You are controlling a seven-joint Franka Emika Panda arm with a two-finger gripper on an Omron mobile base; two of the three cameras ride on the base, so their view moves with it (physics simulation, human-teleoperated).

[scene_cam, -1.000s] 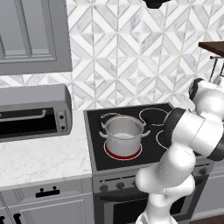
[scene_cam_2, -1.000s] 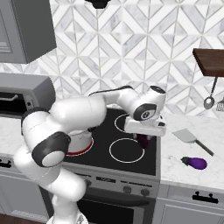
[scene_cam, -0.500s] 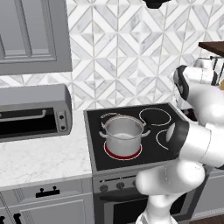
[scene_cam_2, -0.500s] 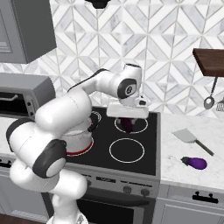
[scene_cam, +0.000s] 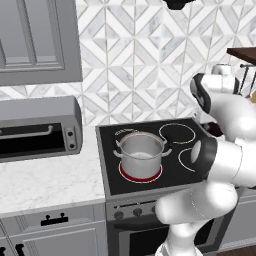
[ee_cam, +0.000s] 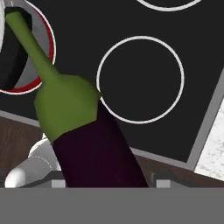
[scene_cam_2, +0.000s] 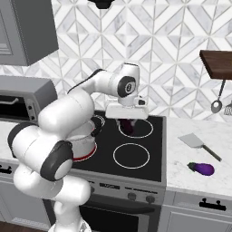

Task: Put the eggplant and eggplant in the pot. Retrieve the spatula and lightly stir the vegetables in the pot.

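My gripper [scene_cam_2: 128, 123] hangs over the back right burner of the stove, shut on a dark purple eggplant [scene_cam_2: 128, 127] that points down from its jaws. In the hand view that eggplant [ee_cam: 94, 153] runs up from the bottom, its green cap and stem reaching toward the pot [ee_cam: 13, 65] at the top left. The steel pot [scene_cam: 141, 150] stands on the red-glowing front left burner, to the left of the gripper. A second eggplant [scene_cam_2: 200, 168] lies on the right counter near its front edge. The grey-bladed spatula [scene_cam_2: 195, 141] lies just behind it.
A toaster oven [scene_cam: 35, 130] sits on the left counter. A wooden shelf [scene_cam_2: 217, 63] at the far right has a metal spoon [scene_cam_2: 217, 105] hanging under it. My own arm crosses in front of the pot in the right base view.
The arm has swung left from the stove's right edge to above the back right burner, carrying the eggplant closer to the pot. The spatula and second eggplant have not moved.
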